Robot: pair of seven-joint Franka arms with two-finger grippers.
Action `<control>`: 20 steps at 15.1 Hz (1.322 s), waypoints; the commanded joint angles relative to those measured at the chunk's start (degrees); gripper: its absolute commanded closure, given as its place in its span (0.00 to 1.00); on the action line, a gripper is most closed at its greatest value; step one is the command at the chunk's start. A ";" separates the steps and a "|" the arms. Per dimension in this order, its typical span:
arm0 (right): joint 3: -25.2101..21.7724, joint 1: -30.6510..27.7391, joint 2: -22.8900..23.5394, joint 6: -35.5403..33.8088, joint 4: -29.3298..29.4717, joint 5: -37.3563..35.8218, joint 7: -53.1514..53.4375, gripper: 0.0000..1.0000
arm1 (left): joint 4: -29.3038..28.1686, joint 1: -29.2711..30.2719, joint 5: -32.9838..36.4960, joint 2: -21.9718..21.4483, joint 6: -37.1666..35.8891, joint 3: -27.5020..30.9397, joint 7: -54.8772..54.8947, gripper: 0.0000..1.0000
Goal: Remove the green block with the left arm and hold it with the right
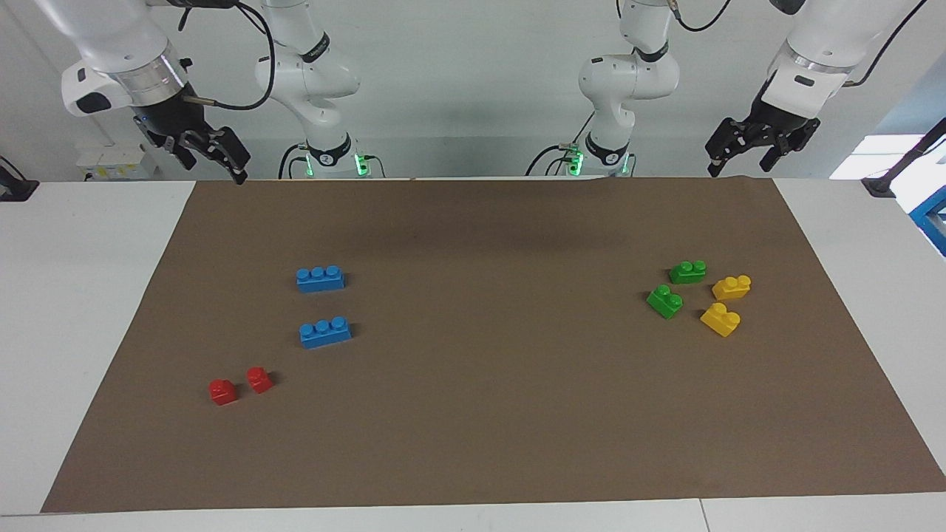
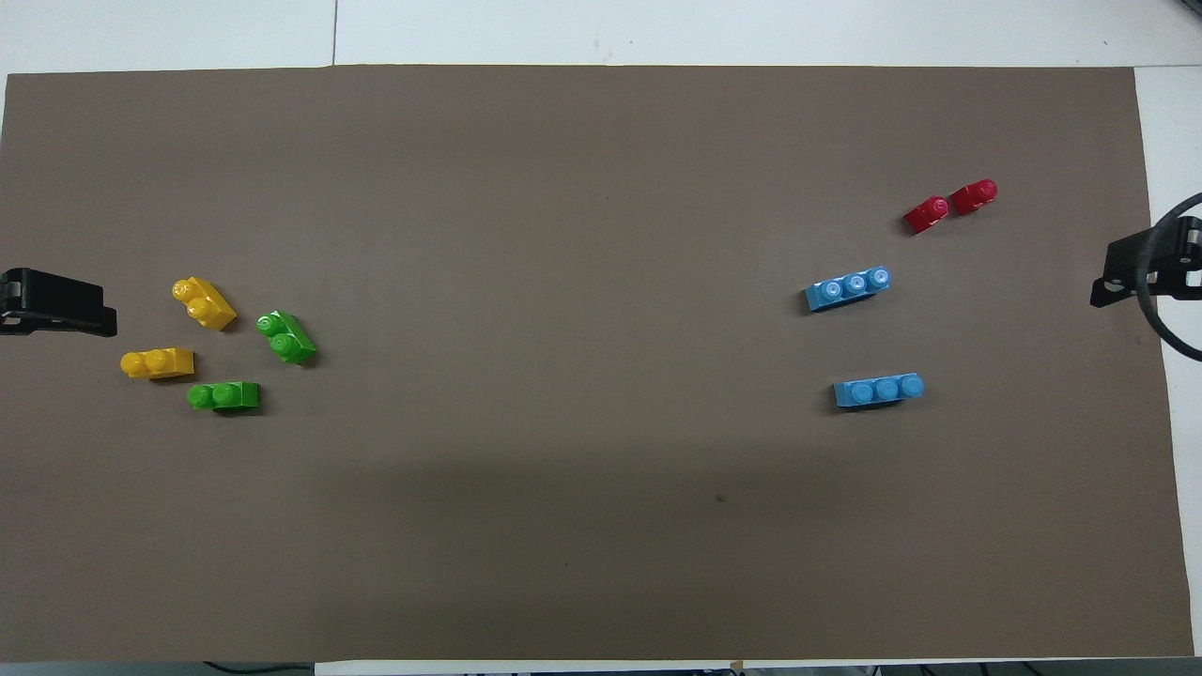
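Observation:
Two green blocks lie on the brown mat toward the left arm's end. One green block (image 1: 687,272) (image 2: 223,395) is nearer to the robots. The other green block (image 1: 665,301) (image 2: 286,336) is farther and turned at an angle. My left gripper (image 1: 739,168) (image 2: 56,302) hangs open and empty, high over the mat's edge at the left arm's end. My right gripper (image 1: 214,168) (image 2: 1141,272) hangs open and empty, high over the mat's edge at the right arm's end. Both arms wait.
Two yellow bricks (image 1: 732,287) (image 1: 720,319) lie beside the green blocks. Two blue three-stud bricks (image 1: 320,278) (image 1: 325,332) and two small red bricks (image 1: 222,391) (image 1: 259,380) lie toward the right arm's end of the brown mat (image 1: 480,414).

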 commanded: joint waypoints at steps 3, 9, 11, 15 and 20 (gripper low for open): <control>-0.29 0.16 0.69 0.53 1.18 -0.59 -1.66 0.00 | -0.32 0.40 -0.88 -0.53 0.74 -0.23 0.72 0.00; -0.29 0.16 0.69 0.79 1.01 -0.15 -1.58 0.00 | -0.32 0.40 -0.88 -0.53 0.83 -0.23 0.72 0.00; -0.29 0.16 0.69 0.79 1.01 -0.23 -1.40 0.00 | -0.31 0.40 -0.88 -0.53 0.83 -0.23 0.72 0.00; -0.29 0.25 0.69 0.79 1.01 -0.23 -0.96 0.00 | -0.40 0.40 -0.88 -0.53 0.83 -0.23 0.72 0.00; -0.29 0.25 0.69 1.14 0.75 -0.23 -1.05 0.00 | -0.31 0.40 -0.88 -0.53 0.83 -0.23 0.72 0.00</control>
